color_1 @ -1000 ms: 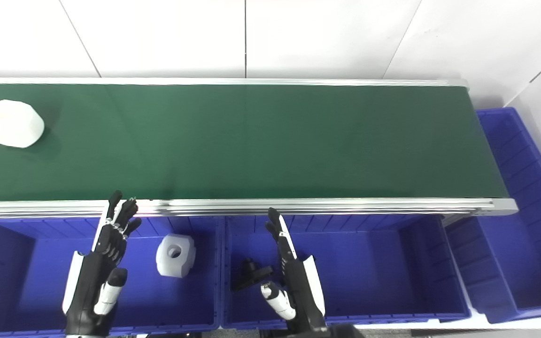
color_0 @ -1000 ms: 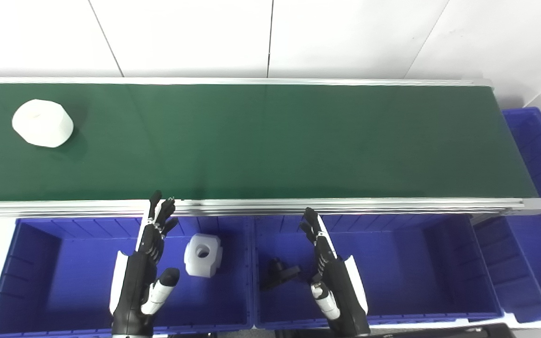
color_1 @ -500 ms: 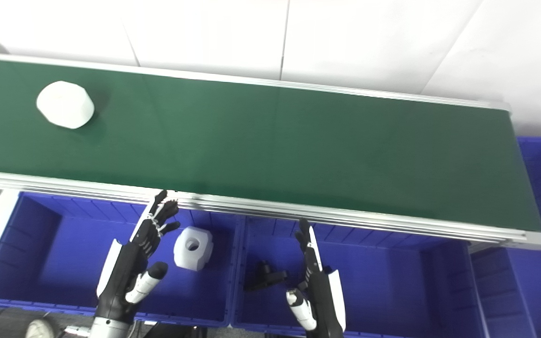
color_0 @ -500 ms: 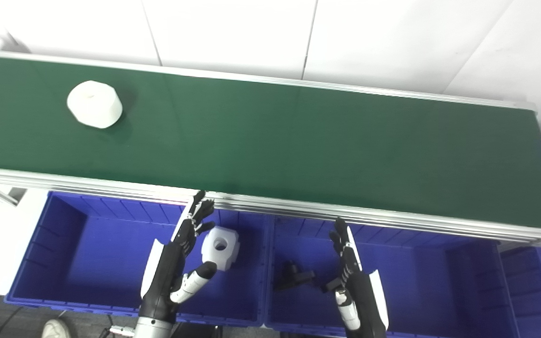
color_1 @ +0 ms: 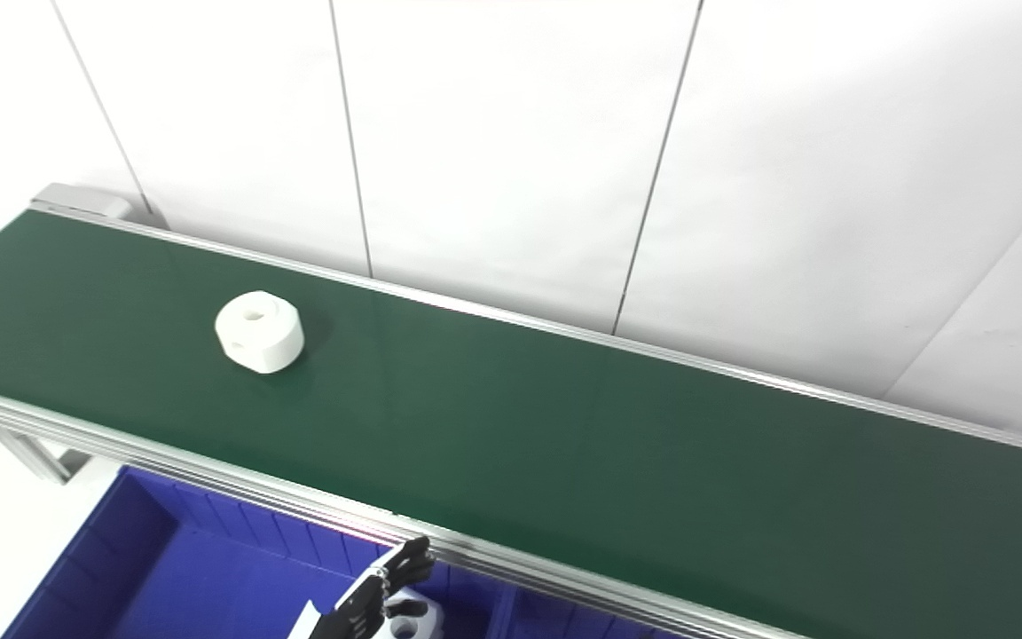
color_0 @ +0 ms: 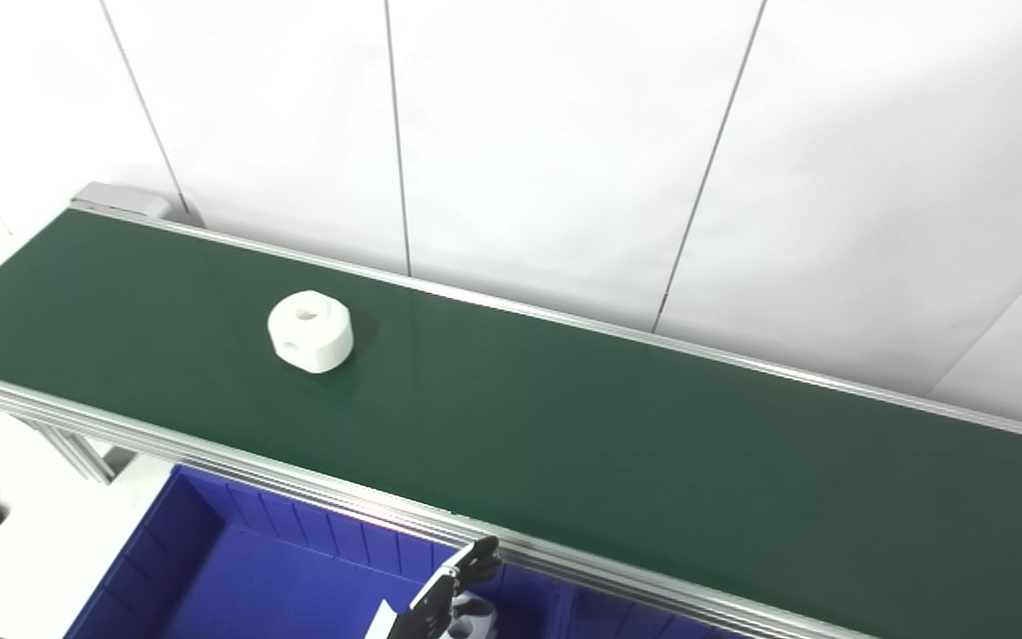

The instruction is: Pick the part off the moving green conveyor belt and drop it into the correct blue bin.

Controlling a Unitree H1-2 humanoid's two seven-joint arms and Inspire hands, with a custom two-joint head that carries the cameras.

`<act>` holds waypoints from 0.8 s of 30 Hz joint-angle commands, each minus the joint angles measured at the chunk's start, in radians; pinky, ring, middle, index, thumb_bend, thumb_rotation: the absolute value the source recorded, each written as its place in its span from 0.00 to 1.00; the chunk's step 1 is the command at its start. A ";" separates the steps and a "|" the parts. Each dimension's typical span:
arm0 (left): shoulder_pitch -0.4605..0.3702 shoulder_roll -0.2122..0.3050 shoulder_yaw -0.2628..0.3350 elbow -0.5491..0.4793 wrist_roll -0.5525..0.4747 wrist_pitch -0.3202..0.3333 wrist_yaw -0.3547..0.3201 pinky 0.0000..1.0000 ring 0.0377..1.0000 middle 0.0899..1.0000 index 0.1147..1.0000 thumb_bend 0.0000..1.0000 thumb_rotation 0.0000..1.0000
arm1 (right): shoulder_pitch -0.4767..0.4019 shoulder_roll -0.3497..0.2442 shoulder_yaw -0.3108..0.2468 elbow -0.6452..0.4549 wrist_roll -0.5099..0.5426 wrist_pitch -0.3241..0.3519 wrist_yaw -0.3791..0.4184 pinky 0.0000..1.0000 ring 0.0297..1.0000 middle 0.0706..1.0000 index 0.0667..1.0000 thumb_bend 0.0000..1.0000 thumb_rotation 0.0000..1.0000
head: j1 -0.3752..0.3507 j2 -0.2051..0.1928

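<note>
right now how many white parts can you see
2. One white part sits on the green conveyor belt toward its left end. A second white part lies in the blue bin, partly behind the left hand. More may be hidden below the frame.

No readable text, labels, numbers or signs anywhere

Both head cameras look down obliquely across the green conveyor belt [color_0: 564, 444] toward the white wall [color_1: 511, 133] at 12 o'clock, sharing nearly everything; the right eye view sits slightly toward 3 o'clock.
</note>
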 commanded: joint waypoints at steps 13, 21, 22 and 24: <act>-0.044 0.075 -0.096 -0.185 -0.022 -0.043 0.061 0.63 0.77 0.79 0.82 0.85 0.72 | 0.021 0.015 0.011 -0.101 0.048 -0.056 0.065 1.00 1.00 1.00 1.00 0.87 1.00 | 0.027 0.050; -0.182 0.115 -0.005 -0.393 -0.045 -0.036 -0.009 0.61 0.76 0.79 0.76 0.98 0.46 | 0.012 0.025 0.015 -0.101 0.055 -0.056 0.073 1.00 1.00 1.00 1.00 0.86 1.00 | 0.042 0.068; -0.203 0.117 0.011 -0.403 -0.044 -0.034 -0.020 0.61 0.75 0.78 0.75 0.99 0.44 | 0.012 0.026 0.015 -0.101 0.056 -0.056 0.074 1.00 1.00 1.00 1.00 0.86 1.00 | 0.042 0.068; -0.295 0.171 0.062 -0.446 -0.039 0.036 -0.080 0.65 0.79 0.80 0.74 1.00 0.40 | 0.008 0.028 0.017 -0.101 0.055 -0.055 0.076 1.00 1.00 1.00 1.00 0.87 1.00 | 0.045 0.065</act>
